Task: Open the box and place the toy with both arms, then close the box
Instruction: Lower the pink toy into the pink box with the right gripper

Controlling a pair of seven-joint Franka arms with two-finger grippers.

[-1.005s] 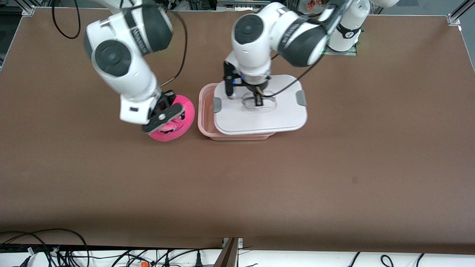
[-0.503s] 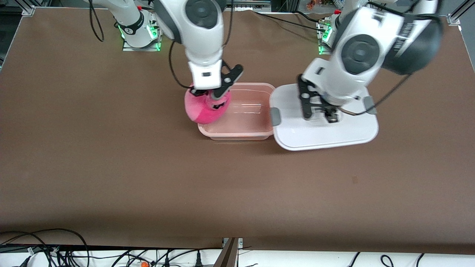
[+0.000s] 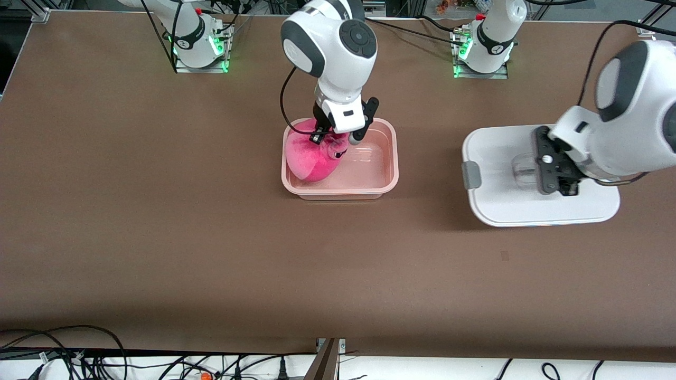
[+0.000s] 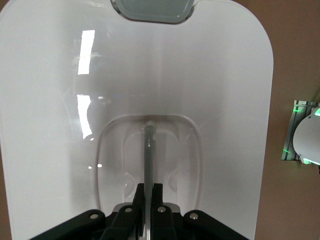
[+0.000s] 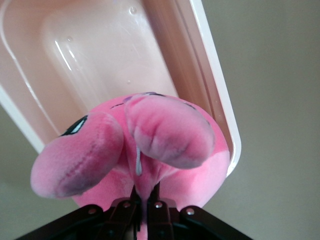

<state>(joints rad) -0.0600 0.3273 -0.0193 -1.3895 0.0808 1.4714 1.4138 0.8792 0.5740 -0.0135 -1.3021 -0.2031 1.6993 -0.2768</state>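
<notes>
Lid carried clear, toy now held over the open box

The box (image 3: 391,177) stands uncovered; its lid (image 3: 496,203), moved toward the left arm's end, hangs from the left gripper (image 3: 554,182) clamped on the handle; the right gripper (image 3: 338,141), clamped on the toy (image 3: 309,161), has brought it over the box, so lowering, release and re-lidding remain. No writing is readable.

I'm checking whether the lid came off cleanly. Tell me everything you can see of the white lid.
The lid is a white, glossy, rounded-rectangular plastic piece with a grey side clip and a clear recessed centre handle. It is off the tub, apart from it toward the left arm's end of the table, roughly level. The left gripper is shut on the handle.
</notes>
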